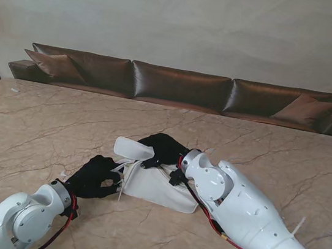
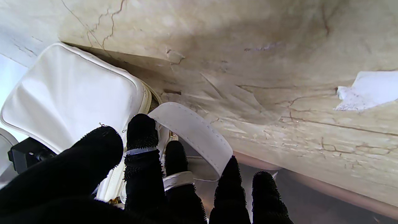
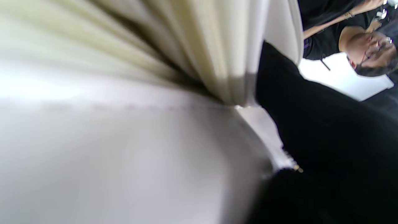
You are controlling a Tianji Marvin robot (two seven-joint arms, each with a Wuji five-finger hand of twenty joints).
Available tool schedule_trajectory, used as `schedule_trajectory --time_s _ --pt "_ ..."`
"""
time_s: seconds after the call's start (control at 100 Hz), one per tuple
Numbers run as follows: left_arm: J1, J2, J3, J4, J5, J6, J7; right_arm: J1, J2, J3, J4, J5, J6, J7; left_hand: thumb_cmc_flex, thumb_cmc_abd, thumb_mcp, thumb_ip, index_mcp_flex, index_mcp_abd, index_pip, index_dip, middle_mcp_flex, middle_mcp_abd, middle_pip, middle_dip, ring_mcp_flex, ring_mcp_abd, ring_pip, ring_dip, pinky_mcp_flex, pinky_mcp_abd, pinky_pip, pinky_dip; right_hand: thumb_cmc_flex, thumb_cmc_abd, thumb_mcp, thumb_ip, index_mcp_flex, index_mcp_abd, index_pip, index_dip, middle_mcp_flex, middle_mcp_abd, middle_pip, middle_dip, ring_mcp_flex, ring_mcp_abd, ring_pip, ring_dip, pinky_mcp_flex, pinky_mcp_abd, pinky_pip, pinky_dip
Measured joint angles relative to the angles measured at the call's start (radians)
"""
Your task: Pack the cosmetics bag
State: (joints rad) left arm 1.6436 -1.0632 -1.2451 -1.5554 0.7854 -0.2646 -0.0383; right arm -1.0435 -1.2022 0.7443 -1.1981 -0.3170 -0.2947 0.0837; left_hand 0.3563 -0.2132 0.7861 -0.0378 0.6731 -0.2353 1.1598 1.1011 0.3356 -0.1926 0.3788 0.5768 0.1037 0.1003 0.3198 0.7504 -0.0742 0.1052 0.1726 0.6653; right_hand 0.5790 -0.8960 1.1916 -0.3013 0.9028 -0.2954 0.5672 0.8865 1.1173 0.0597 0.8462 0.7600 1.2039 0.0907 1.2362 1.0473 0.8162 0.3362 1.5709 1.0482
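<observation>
The white cosmetics bag (image 1: 160, 186) is sitting mid-worktop (image 1: 43, 119) between both hands. The left hand (image 1: 94, 176) is opening around the bag's strap (image 2: 192, 133) at its left end; the right hand (image 1: 161, 148) is holding the bag's edge. If the strap slips, the opening could sag. Only the left wrist view is showing the strap threaded among fingers (image 2: 141, 149); the right wrist view is blurred.
</observation>
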Motion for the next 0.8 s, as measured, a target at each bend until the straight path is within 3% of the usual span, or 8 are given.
schedule_trajectory --time_s 0.08,0.2,0.32,0.46,0.51,0.62,0.71,0.8 --pt "-0.001 -0.003 -0.003 -0.006 -0.001 0.01 -0.003 -0.028 0.0 0.035 -0.012 0.034 0.007 -0.005 0.005 -0.001 -0.005 -0.007 -0.027 -0.019 -0.032 -0.016 -0.029 -0.047 -0.016 -0.026 0.0 -0.002 -0.01 -0.006 0.0 -0.001 -0.004 -0.02 0.008 0.0 -0.024 0.0 0.073 0.0 -0.125 0.0 0.006 0.005 0.0 0.0 0.001 0.004 0.012 0.008 0.004 0.007 0.0 0.011" --pt "-0.007 -0.007 -0.004 -0.008 -0.009 0.029 -0.016 -0.06 0.0 0.073 -0.028 0.087 0.021 -0.003 0.026 -0.022 -0.019 -0.024 -0.051 -0.028 -0.08 -0.05 -0.065 -0.102 -0.034 -0.057 -0.011 -0.006 -0.022 -0.012 0.002 -0.004 -0.005 -0.035 0.009 0.0 -0.025 0.0 0.085 0.0 -0.152 0.0 0.008 0.02 0.0 0.0 0.002 0.014 0.025 0.021 0.004 0.008 0.0 0.022" --pt "0.002 -0.013 -0.028 -0.03 -0.017 0.048 -0.043 -0.082 -0.002 0.103 -0.042 0.089 0.03 -0.008 0.041 -0.022 -0.019 -0.024 -0.091 -0.045 -0.103 -0.063 -0.083 -0.196 -0.043 -0.059 -0.011 -0.008 -0.037 -0.012 0.004 -0.005 -0.015 -0.06 0.011 0.0 -0.039 0.0 0.097 0.0 -0.183 0.0 0.014 0.021 0.0 0.0 0.002 0.017 0.026 0.024 0.002 0.012 0.0 0.023" --pt "0.025 -0.02 -0.054 -0.049 -0.025 0.044 -0.036 -0.106 -0.008 0.128 -0.056 0.105 0.042 -0.028 0.009 -0.008 -0.028 -0.023 -0.048 -0.045 -0.083 0.029 -0.077 -0.197 -0.043 -0.059 -0.011 -0.008 -0.038 -0.012 0.004 -0.004 -0.015 -0.062 0.062 0.0 -0.11 -0.002 0.122 -0.025 -0.183 0.003 0.025 0.028 0.0 0.0 0.003 0.022 0.026 0.024 -0.004 0.013 0.0 0.035" --pt "0.037 -0.023 -0.068 -0.061 -0.028 0.039 -0.033 -0.112 -0.011 0.134 -0.058 0.11 0.043 -0.033 -0.002 0.005 -0.018 0.004 0.001 -0.046 -0.079 0.076 -0.041 -0.197 -0.043 -0.059 -0.01 -0.006 -0.039 -0.012 0.004 -0.001 -0.015 -0.062 0.073 0.0 -0.148 -0.002 0.124 -0.04 -0.183 0.005 0.04 0.026 0.0 0.002 0.014 0.025 0.026 0.026 -0.005 0.014 0.0 0.042" --pt "0.067 -0.025 -0.099 -0.096 -0.027 0.03 -0.035 -0.121 -0.018 0.14 -0.062 0.11 0.043 -0.059 -0.002 0.001 0.006 0.005 0.048 -0.046 -0.079 0.13 -0.006 -0.197 -0.043 -0.059 -0.01 0.003 -0.039 -0.018 0.004 0.004 -0.015 -0.062 0.073 0.0 -0.185 -0.002 0.135 -0.068 -0.184 0.008 0.062 0.015 0.041 0.021 0.024 0.027 0.036 0.029 -0.005 0.018 0.001 0.047" --pt "0.088 -0.022 -0.122 -0.13 0.022 0.018 -0.045 -0.125 -0.023 0.141 -0.062 0.109 0.042 -0.077 -0.002 -0.042 0.042 0.036 0.057 -0.046 -0.079 0.144 -0.006 -0.196 -0.043 -0.076 -0.008 0.003 -0.04 -0.019 0.004 0.006 -0.017 -0.074 0.073 0.0 -0.221 -0.002 0.15 -0.089 -0.184 0.008 0.077 0.005 0.053 0.031 0.03 0.027 0.041 0.029 -0.005 0.022 0.001 0.048" --pt "0.104 -0.012 -0.141 -0.169 0.116 -0.001 -0.081 -0.122 -0.023 0.136 -0.057 0.077 0.034 -0.085 -0.014 -0.088 0.052 0.036 0.032 -0.046 -0.079 0.156 -0.006 -0.122 -0.07 -0.108 -0.008 0.004 -0.051 -0.03 0.004 0.006 -0.029 -0.107 0.073 0.0 -0.26 -0.002 0.153 -0.114 -0.184 0.009 0.093 -0.016 0.085 0.037 0.033 0.027 0.045 0.03 -0.005 0.026 0.001 0.052"
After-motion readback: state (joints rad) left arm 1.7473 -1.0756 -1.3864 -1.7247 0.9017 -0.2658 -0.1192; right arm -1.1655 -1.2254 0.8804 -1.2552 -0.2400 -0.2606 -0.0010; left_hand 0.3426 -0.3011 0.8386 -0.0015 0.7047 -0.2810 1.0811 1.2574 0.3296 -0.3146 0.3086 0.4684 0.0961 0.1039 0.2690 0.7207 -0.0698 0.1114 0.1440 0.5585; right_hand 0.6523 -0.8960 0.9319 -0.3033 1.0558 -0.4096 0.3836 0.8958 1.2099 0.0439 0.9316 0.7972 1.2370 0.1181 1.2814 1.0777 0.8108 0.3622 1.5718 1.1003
